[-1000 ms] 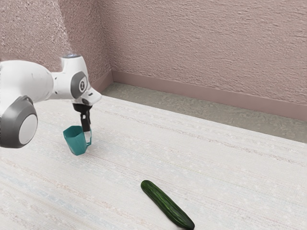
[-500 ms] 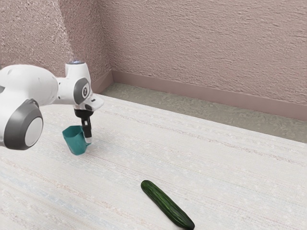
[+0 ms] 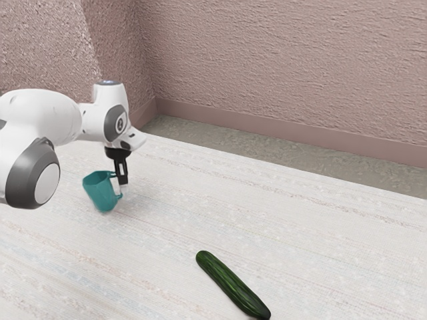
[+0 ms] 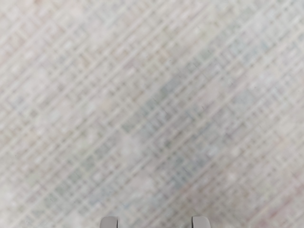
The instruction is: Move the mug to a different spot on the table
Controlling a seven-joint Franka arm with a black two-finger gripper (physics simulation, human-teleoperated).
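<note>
A teal mug (image 3: 100, 191) hangs tilted just above the pale woven table (image 3: 280, 220) at the exterior view's left. My black gripper (image 3: 123, 179) comes down from the white arm and is shut on the mug at its handle side. In the wrist view the table's weave (image 4: 152, 104) lies under the hand, and two grey fingertips (image 4: 109, 222) peek in at the edge.
A dark green cucumber (image 3: 232, 284) lies on the table near its front edge, well to the exterior view's right of the mug. Pink textured walls (image 3: 287, 60) and a strip of floor (image 3: 280, 150) run behind the table's far edge.
The gripper has risen a little, taking the mug with it. The mug has come off the table and tilted. The cucumber has not moved.
</note>
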